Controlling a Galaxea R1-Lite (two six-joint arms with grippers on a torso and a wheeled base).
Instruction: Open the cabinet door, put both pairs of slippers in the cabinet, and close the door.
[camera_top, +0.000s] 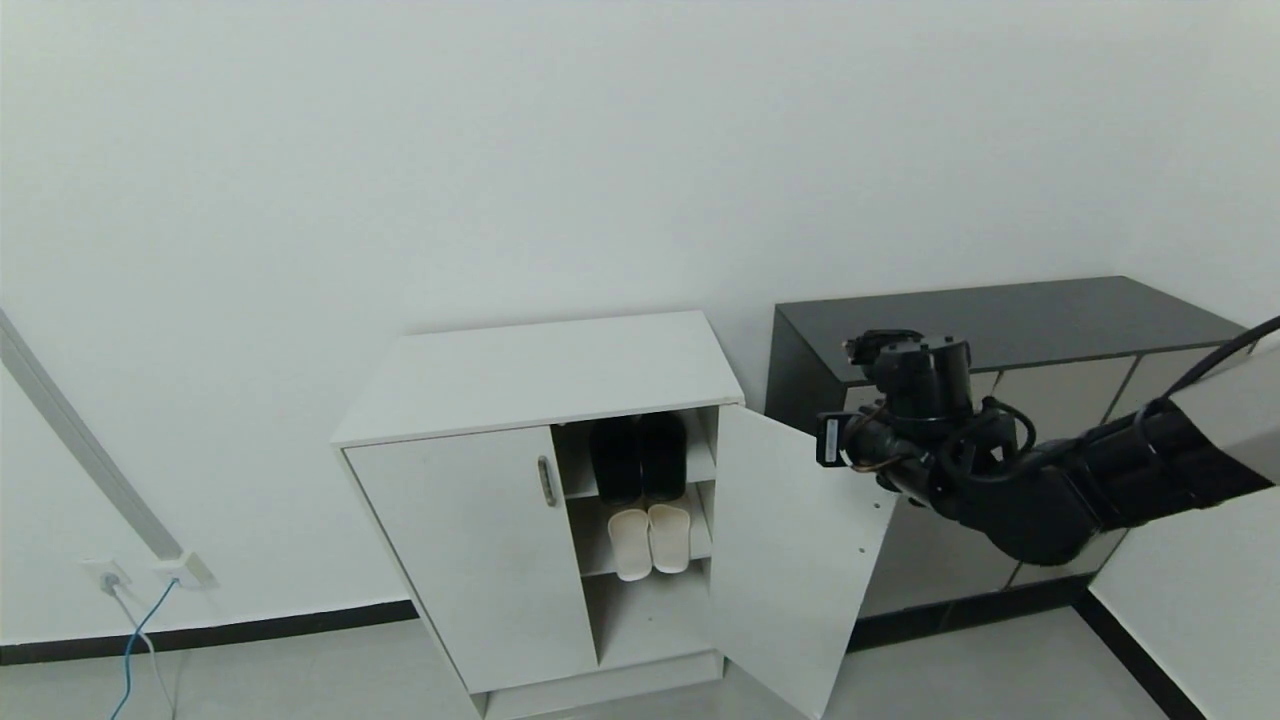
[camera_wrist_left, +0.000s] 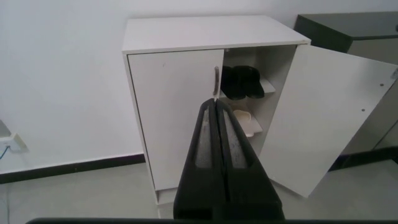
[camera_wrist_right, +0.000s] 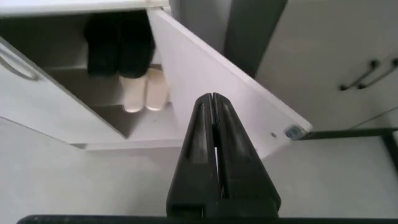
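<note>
Plain white wall (camera_top: 400, 150), black skirting (camera_top: 250, 630), pale floor (camera_top: 950, 680), dark-topped sideboard (camera_top: 1000, 315), wall sockets (camera_top: 105, 575) with blue cable (camera_top: 132, 640)

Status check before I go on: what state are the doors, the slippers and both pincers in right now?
Right door: open, swung wide.
Left door: shut.
Black slippers: inside, side by side on the upper shelf.
White slippers: inside, side by side on the middle shelf.
Left pincer: shut, empty.
Right pincer: shut, empty, near the open door.
Dark cabinet: shut.
</note>
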